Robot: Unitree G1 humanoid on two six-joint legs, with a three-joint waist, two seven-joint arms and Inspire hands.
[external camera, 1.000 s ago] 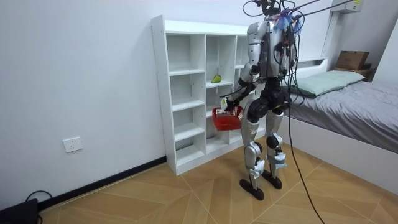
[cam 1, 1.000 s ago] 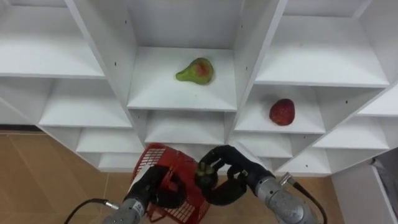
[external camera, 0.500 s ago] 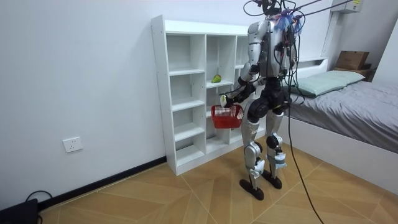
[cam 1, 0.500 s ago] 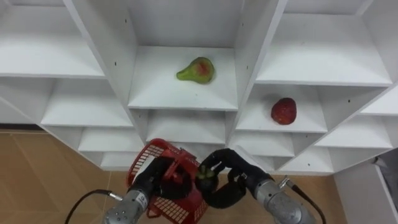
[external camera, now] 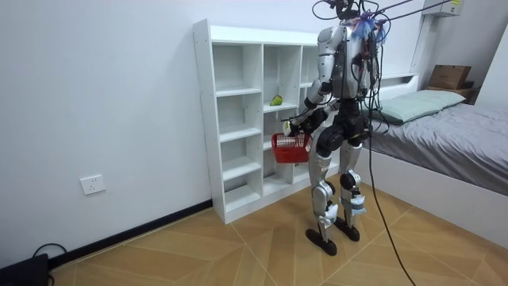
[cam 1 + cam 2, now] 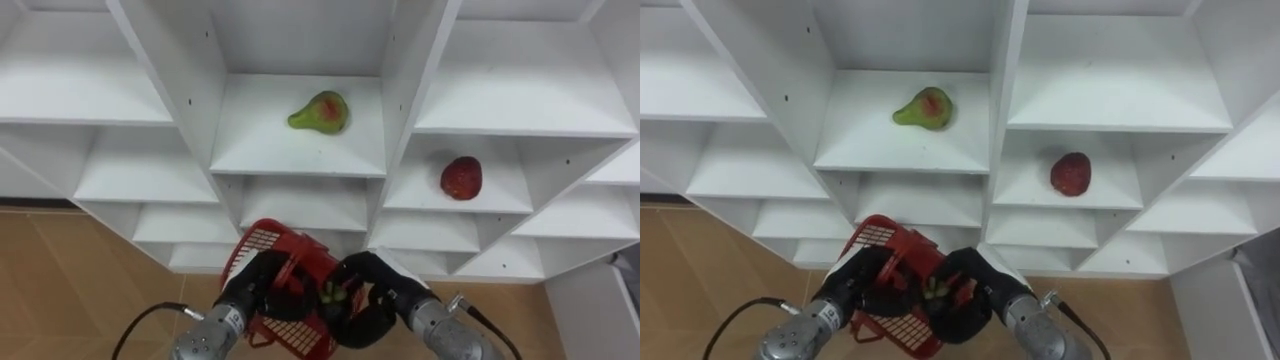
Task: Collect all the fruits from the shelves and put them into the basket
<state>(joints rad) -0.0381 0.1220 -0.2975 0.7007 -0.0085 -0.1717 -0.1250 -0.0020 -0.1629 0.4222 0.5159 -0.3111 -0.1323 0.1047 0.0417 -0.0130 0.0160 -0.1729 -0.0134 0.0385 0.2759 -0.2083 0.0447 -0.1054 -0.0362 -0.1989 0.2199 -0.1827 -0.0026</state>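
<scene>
Fruit in hand: one small dark fruit with a green crown (image 6: 330, 293), clenched in the right hand (image 6: 372, 303), whose fingers are curled round it; position, at the open mouth of the red basket (image 6: 268, 240), touching or just inside its near rim, which of the two cannot be told.

Basket: red mesh, tilted with its mouth toward the right hand; grasped by the left hand (image 6: 258, 287), fingers curled over its edge; contents hidden behind both hands, so not listed.

Deciding relation: basket lies beneath the right hand, so letting go should need only a short drop, judged from the overlap.

Fruit left in the white closet (image 6: 300, 155), before which the robot stands: pear (image 6: 320, 110), green with a red blush, middle compartment, lying on its side, long axis across the shelf, narrow end to the left; red fruit (image 6: 461, 177), right-hand compartment, one shelf lower; both above and beyond the hands; red fruit nearer the right hand.
</scene>
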